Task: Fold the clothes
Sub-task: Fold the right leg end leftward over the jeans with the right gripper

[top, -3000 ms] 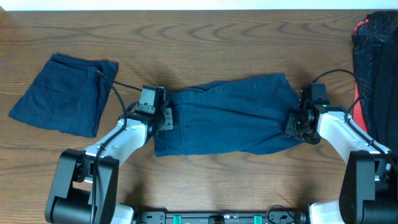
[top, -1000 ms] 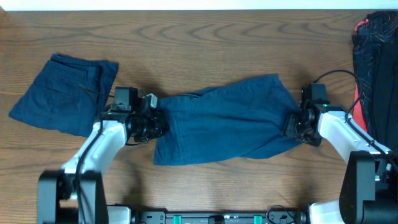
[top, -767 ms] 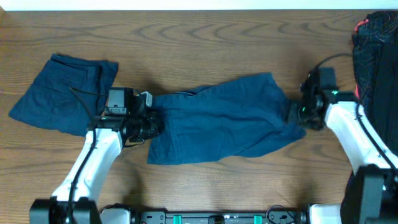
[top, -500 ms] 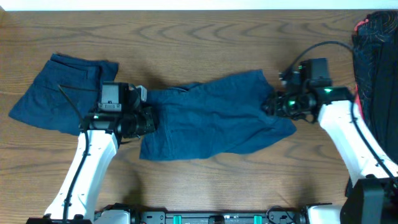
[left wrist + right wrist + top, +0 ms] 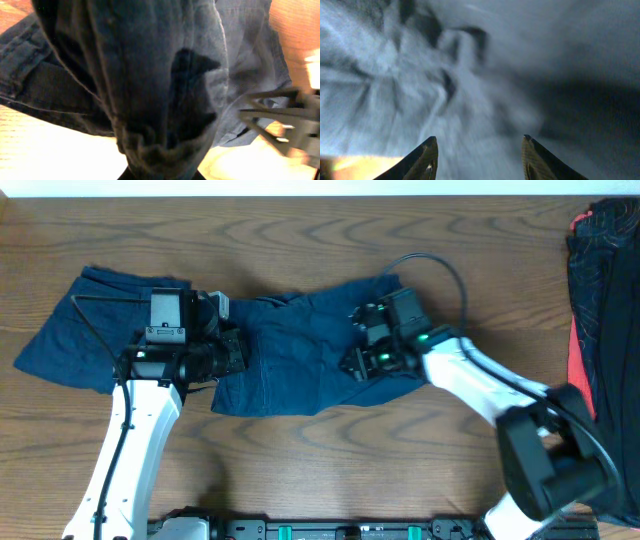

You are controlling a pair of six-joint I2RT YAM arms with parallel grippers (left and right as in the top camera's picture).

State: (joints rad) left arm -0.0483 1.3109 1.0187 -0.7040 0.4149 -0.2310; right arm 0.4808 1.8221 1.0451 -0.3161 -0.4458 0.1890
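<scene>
Dark navy shorts lie bunched across the table's middle, with their left end held up. My left gripper is shut on their left end. In the left wrist view the cloth hangs bunched into the jaws, which hide under it. My right gripper is over the right part of the shorts. In the right wrist view it is open, with blurred blue cloth just beyond the fingertips. A second pair of navy shorts lies folded at the left.
A pile of dark garments with red trim lies at the table's right edge. The left arm's cable loops over the folded shorts. Bare wooden table shows in front and behind.
My right gripper moved far to the left, over the shorts, and still stands open. My left gripper moved up, lifting its end of the shorts.
</scene>
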